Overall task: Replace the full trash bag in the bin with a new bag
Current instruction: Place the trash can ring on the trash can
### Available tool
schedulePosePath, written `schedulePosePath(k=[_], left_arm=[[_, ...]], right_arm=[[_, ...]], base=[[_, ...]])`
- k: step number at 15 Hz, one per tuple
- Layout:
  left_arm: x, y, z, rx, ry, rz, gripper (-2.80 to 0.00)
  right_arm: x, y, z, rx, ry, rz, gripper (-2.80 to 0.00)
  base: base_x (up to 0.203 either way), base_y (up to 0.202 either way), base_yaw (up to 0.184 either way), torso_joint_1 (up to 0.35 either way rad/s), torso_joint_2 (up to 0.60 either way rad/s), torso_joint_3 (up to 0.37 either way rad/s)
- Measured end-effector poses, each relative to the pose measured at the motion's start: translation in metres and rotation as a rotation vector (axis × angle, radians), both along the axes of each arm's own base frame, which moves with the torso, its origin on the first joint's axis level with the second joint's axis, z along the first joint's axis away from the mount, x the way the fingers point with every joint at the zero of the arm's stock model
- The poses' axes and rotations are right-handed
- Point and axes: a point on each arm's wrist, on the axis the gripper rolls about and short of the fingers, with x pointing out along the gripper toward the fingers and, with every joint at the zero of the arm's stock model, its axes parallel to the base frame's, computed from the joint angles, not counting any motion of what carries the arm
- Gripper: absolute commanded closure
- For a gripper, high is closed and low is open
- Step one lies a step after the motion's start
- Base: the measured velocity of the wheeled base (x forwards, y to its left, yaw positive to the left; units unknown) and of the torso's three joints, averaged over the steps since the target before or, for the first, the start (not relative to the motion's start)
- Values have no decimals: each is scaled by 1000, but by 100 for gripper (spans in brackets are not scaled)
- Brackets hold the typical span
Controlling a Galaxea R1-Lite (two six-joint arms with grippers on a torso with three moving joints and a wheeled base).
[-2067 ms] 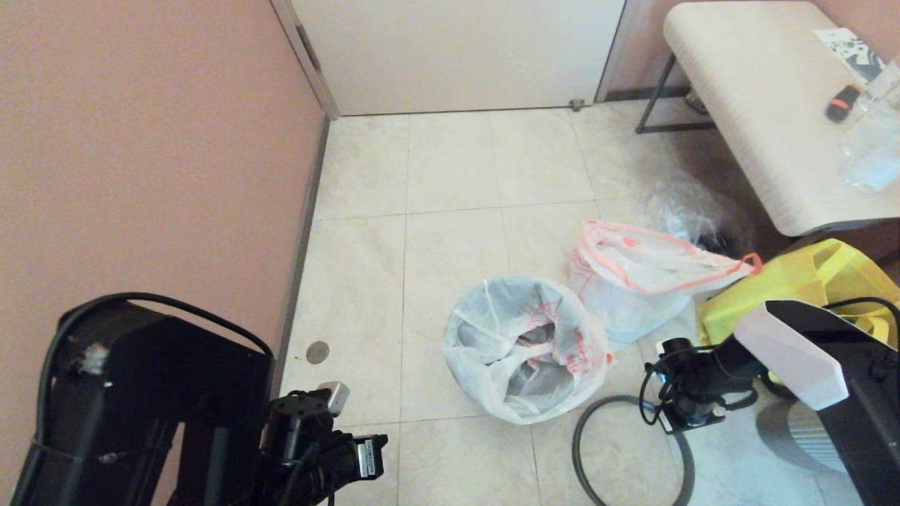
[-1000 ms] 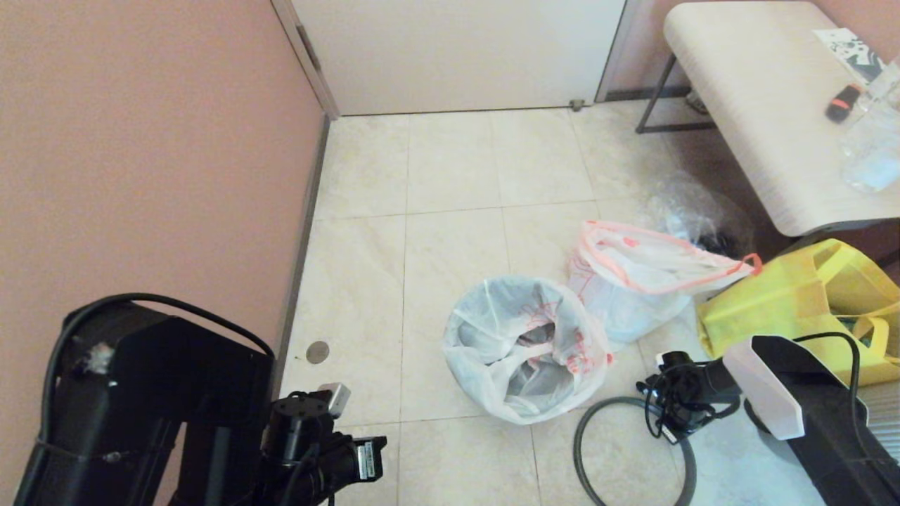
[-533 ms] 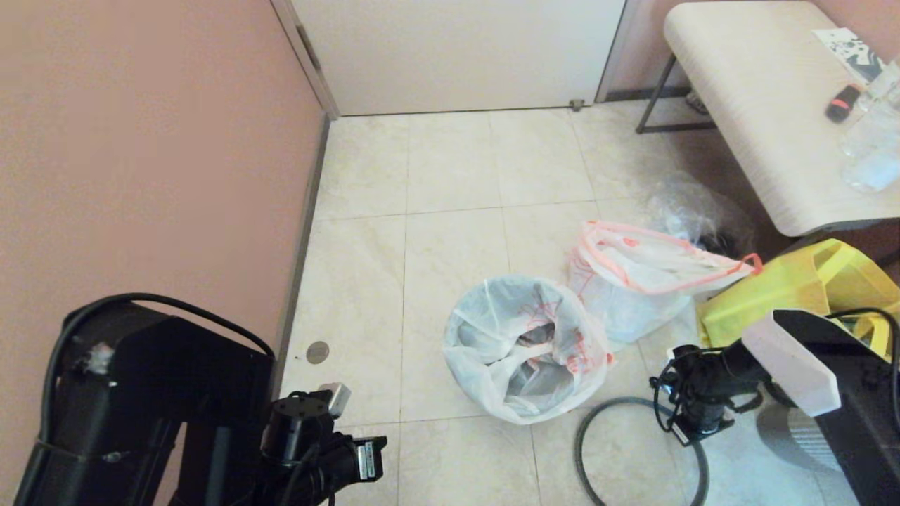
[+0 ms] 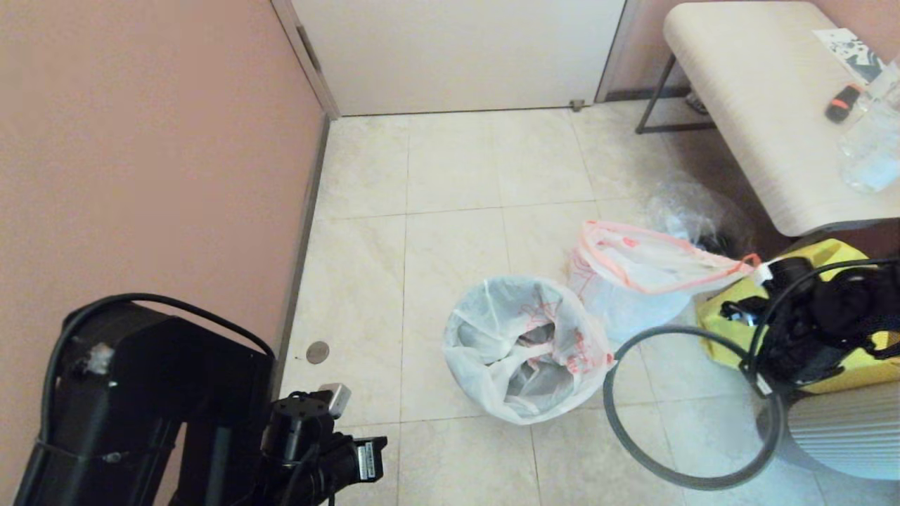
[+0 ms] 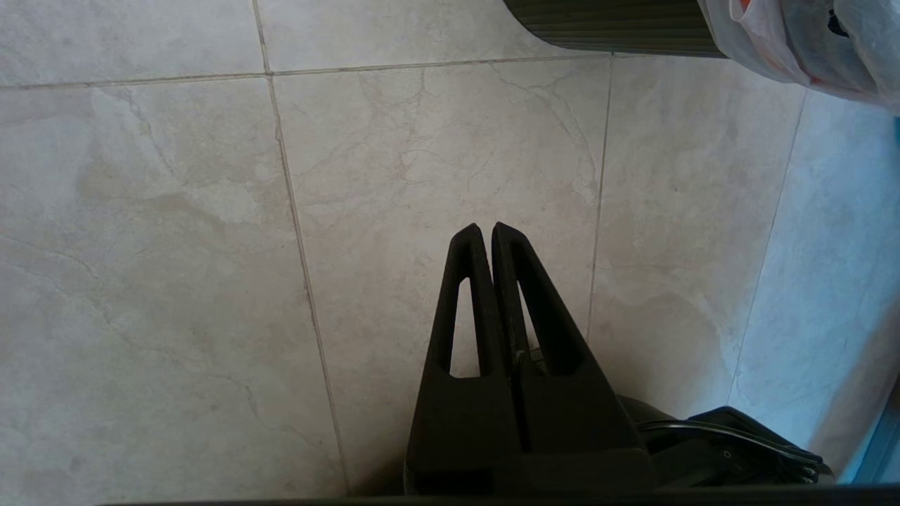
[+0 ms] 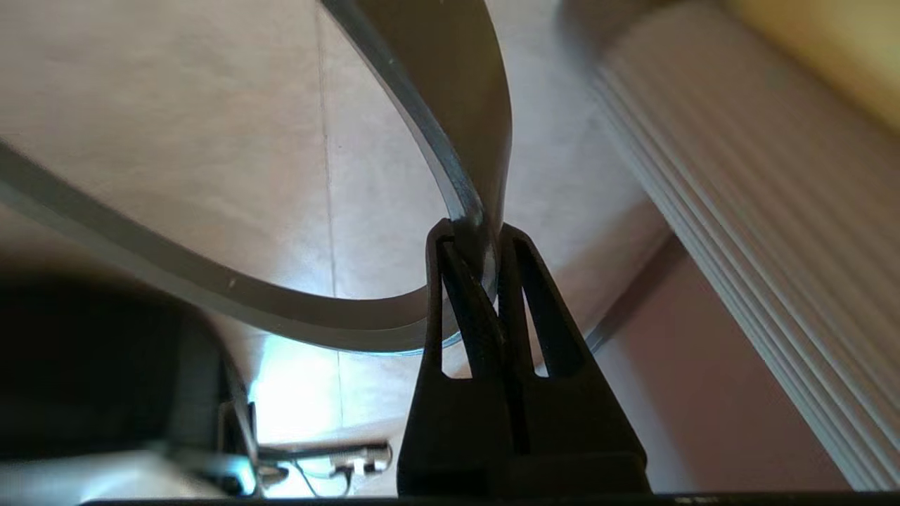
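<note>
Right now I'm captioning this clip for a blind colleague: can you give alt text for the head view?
The right gripper holds the bin's dark-grey hoop lifted above the tiled floor, beside the bin lined with the new bag. The full trash bag sits just behind; the left gripper stays parked, shut.

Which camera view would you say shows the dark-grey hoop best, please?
The head view: the whole hoop shows as a ring beside the bagged bin, with the right end effector at its edge. The right wrist view shows only a curved stretch of it clamped between the fingers. The left wrist view does not show it.
</note>
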Motion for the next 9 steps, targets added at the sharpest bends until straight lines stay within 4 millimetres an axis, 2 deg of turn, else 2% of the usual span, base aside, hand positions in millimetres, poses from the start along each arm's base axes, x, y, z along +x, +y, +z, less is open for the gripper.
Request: schedulePosePath(k=[3,5,7,9], left_arm=[[-1,-1,0,2,4,-5,0],[-2,-2,-1,9,5,-15,0],[-3,-3,-2,16,7,-17,0],[-3,-3,-3,22,7,-11,0]], right_arm=[[-61,36,81,22,-111,79,0],[-89,59,129,85,-199,144,0],[-97,76,159,202,-253,179,0],[-87,94,166,279,-252,212,0]], base=[[0,0,0,0,0,0],[0,0,0,0,0,0],[0,0,0,0,0,0],[0,0,0,0,0,0]])
